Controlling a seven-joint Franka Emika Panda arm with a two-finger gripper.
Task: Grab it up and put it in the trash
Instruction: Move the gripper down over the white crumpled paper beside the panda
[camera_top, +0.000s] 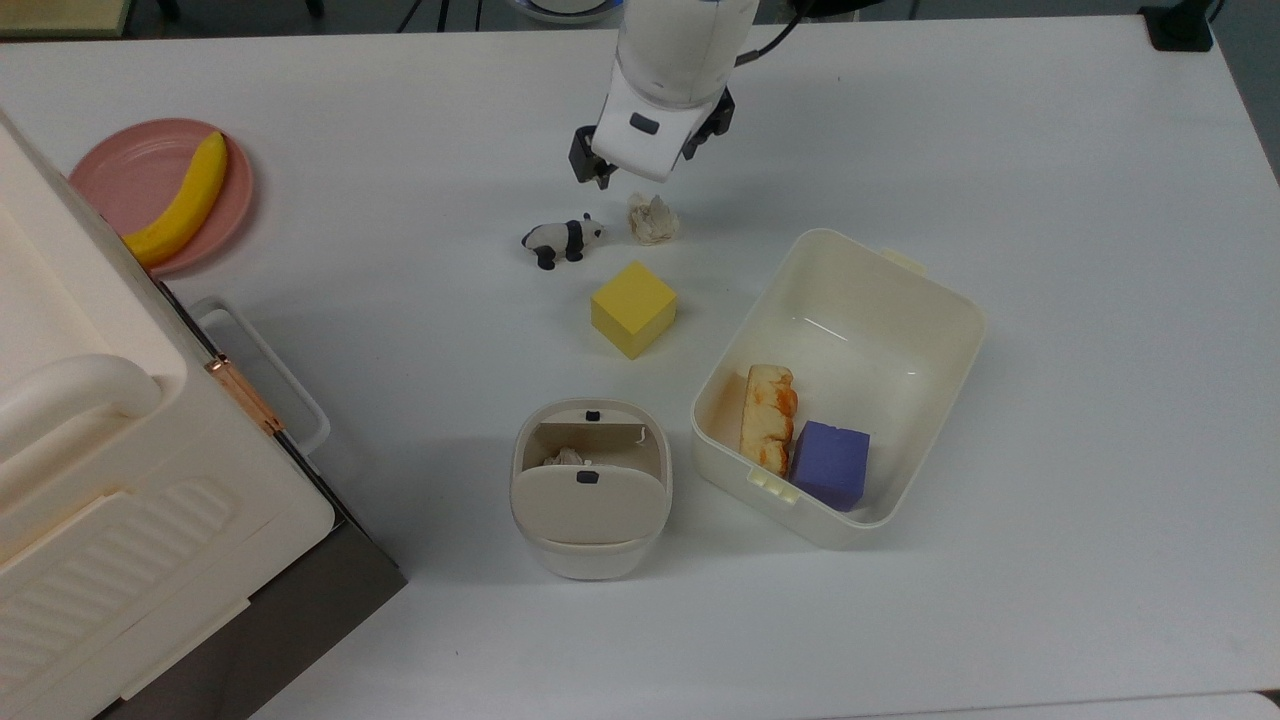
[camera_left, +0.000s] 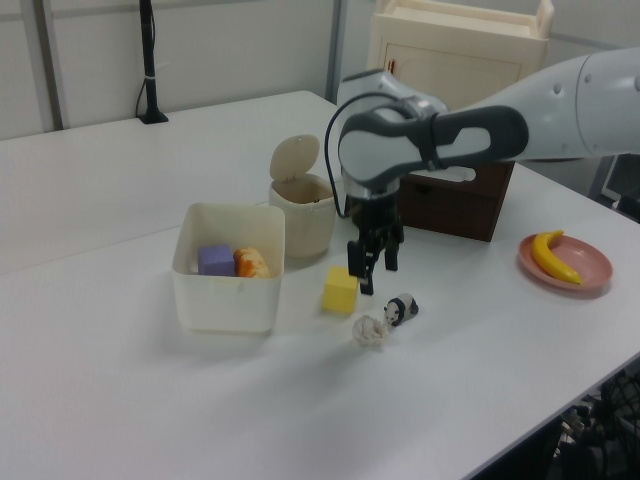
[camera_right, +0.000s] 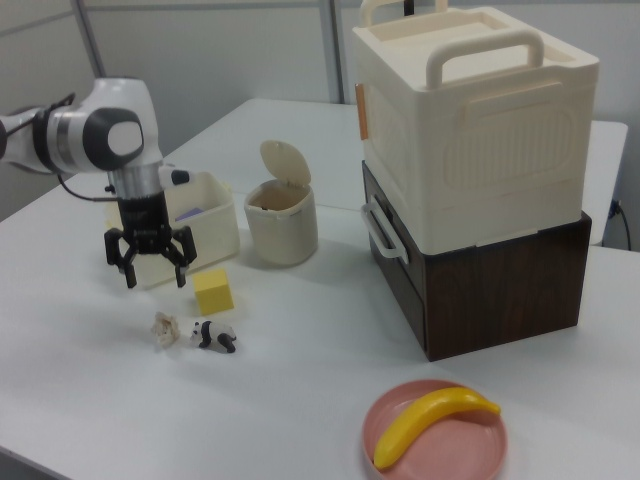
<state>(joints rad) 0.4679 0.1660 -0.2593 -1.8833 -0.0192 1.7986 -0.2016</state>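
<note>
Crumpled paper wad (camera_top: 653, 219), a roundish lump with no clear long axis, lies on the white table (camera_top: 1000, 150) just beside the panda figurine (camera_top: 561, 240), apart from the gripper (camera_right: 151, 263) hovering above it with fingers spread wide.

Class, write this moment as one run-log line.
phase: approach | claw: open, above table, empty | paper wad: on table beside panda | bin: flap open

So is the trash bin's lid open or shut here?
Open: the bin has its flap lid swung up, and the top view shows paper inside.
</note>
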